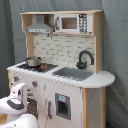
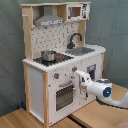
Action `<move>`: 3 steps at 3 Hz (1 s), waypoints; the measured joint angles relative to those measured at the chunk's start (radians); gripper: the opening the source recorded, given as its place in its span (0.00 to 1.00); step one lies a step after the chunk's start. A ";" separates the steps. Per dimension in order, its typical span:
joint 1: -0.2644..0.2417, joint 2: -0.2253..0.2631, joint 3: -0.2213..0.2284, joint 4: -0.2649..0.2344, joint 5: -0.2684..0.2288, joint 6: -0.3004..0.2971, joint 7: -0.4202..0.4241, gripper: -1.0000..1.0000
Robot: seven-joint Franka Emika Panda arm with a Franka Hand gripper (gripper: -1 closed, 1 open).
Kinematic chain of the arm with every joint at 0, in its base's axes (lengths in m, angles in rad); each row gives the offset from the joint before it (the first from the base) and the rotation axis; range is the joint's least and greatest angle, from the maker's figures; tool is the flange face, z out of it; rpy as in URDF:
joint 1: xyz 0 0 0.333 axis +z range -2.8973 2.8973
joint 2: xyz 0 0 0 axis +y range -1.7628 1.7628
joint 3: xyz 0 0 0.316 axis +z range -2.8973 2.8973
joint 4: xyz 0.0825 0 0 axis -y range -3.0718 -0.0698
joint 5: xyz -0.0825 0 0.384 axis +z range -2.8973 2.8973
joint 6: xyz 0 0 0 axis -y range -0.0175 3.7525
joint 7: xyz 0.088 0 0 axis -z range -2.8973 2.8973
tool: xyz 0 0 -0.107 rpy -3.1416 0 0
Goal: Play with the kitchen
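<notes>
The kitchen (image 2: 62, 60) stands upright on a wooden bench (image 2: 30, 119), its long axis vertical. In the second exterior view its front faces the second exterior view's right; the gripper (image 2: 80, 76) sits against the front panel beside the oven door (image 2: 64, 95). The fingers are released. The kitchen is white with pale-wood edges. A metal pot (image 1: 33, 62) rests on the black hob (image 1: 40, 66), left of the grey sink (image 1: 74, 73), black tap (image 1: 85, 58) and microwave (image 1: 75, 23).
</notes>
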 joint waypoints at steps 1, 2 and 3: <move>0.000 0.000 0.000 0.000 0.000 0.000 0.000 0.00; 0.054 0.001 -0.004 -0.003 0.000 -0.088 -0.001 0.00; 0.108 0.002 -0.011 -0.003 0.000 -0.181 0.000 0.00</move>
